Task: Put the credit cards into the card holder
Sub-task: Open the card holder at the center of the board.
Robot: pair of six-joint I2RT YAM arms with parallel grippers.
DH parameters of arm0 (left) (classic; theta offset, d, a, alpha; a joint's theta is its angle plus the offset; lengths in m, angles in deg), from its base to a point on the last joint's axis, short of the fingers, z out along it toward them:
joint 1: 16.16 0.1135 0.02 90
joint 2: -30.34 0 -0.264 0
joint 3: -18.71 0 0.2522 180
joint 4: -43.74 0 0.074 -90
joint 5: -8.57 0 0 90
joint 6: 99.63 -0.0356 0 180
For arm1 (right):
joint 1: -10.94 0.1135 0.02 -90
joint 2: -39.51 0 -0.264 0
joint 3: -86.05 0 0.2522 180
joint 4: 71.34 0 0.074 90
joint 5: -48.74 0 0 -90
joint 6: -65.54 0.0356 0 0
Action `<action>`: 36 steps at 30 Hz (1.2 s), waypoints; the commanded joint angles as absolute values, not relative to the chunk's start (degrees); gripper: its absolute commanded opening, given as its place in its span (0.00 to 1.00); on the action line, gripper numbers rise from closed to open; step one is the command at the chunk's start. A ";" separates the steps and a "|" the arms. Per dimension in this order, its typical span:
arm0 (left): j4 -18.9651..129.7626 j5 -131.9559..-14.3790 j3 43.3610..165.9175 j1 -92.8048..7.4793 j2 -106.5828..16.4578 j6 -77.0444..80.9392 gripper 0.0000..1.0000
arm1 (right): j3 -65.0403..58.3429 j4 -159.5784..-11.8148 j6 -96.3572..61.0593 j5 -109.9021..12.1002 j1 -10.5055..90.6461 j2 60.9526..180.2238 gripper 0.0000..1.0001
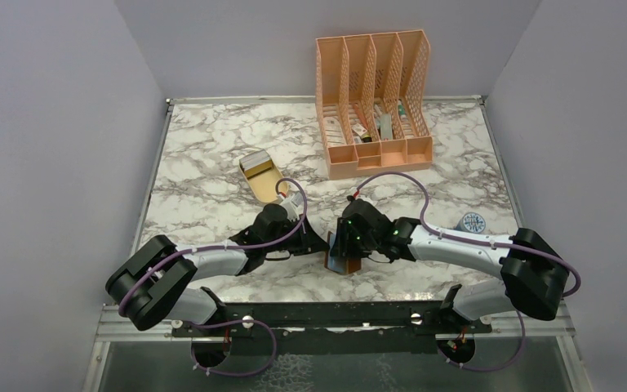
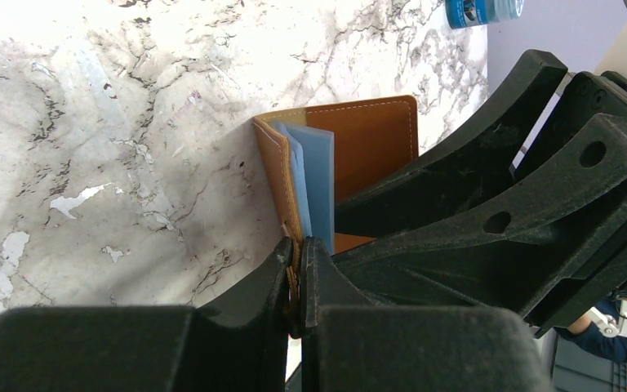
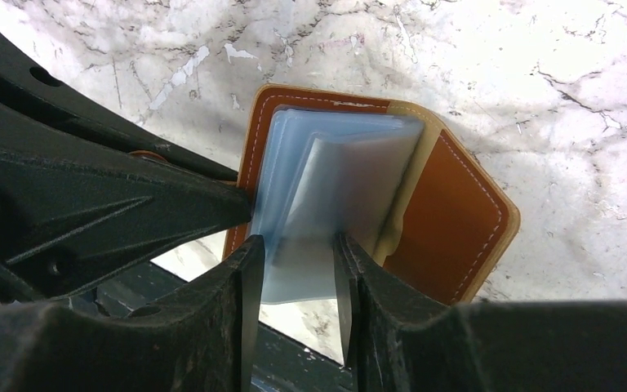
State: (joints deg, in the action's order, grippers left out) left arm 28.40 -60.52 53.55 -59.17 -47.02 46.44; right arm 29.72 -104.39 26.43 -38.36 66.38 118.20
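Note:
The card holder (image 1: 344, 263) (image 2: 375, 139) (image 3: 457, 212) is a brown leather wallet held open, just above the table's near edge. My left gripper (image 1: 324, 245) (image 2: 296, 269) is shut on the edge of its left flap. My right gripper (image 1: 343, 243) (image 3: 294, 245) comes in from the right, jaws partly apart, both on the same side of the bluish inner pockets (image 3: 294, 163) and touching them. A pale sheet (image 3: 351, 188) lies among the pockets; card or sleeve, I cannot tell. The credit cards (image 1: 254, 162) lie in the beige tray (image 1: 266, 183).
A peach four-slot mesh organiser (image 1: 375, 106) stands at the back right of the marble table (image 1: 204, 188). A small blue round item (image 1: 471, 221) (image 2: 478, 10) lies just behind my right arm. Grey walls enclose three sides.

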 commanded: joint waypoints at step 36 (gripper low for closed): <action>26.21 -61.68 53.05 -59.72 -45.75 46.47 0.28 | 32.35 -102.82 27.05 -36.91 66.36 121.55 0.38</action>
